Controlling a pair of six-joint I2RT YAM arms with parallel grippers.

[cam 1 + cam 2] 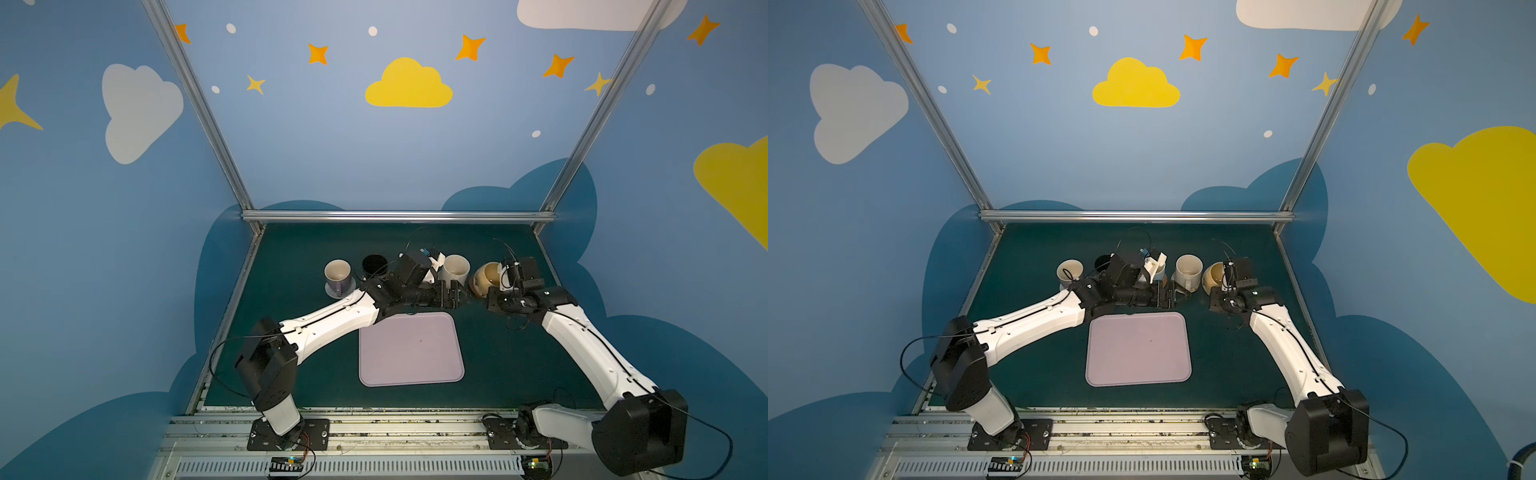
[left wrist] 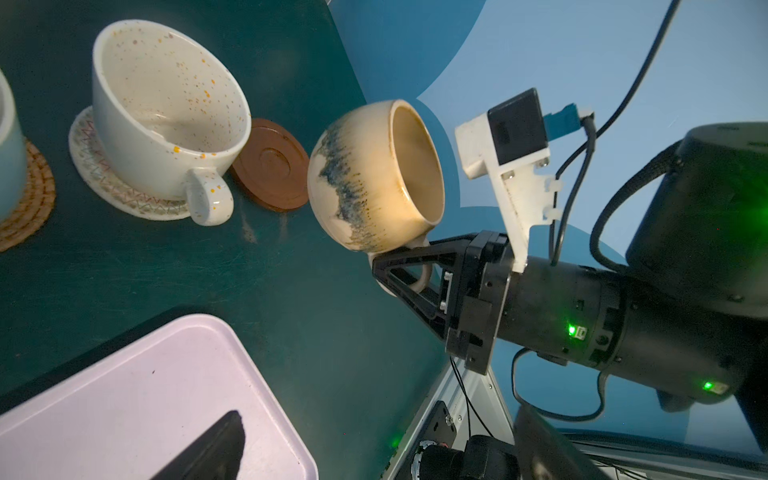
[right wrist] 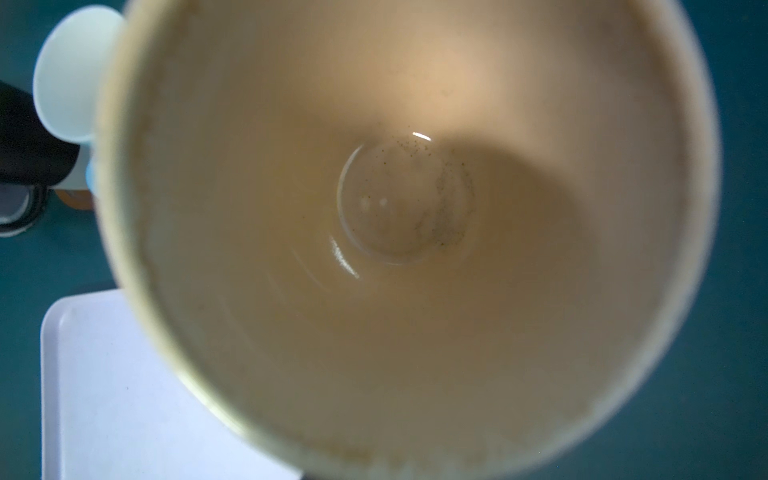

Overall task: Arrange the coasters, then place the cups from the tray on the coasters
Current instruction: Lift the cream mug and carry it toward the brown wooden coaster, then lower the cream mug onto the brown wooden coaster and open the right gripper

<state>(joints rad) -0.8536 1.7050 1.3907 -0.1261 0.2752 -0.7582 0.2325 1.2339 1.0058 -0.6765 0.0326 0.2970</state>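
Left wrist view: the mustard-tan mug (image 2: 374,178), tilted sideways, hangs by its handle in the clamped right gripper (image 2: 386,270), just beside a brown wooden coaster (image 2: 270,166) and seemingly clear of it. The left gripper (image 1: 455,296), jaws wide apart, hovers at the far edge of the lilac tray (image 1: 409,365).
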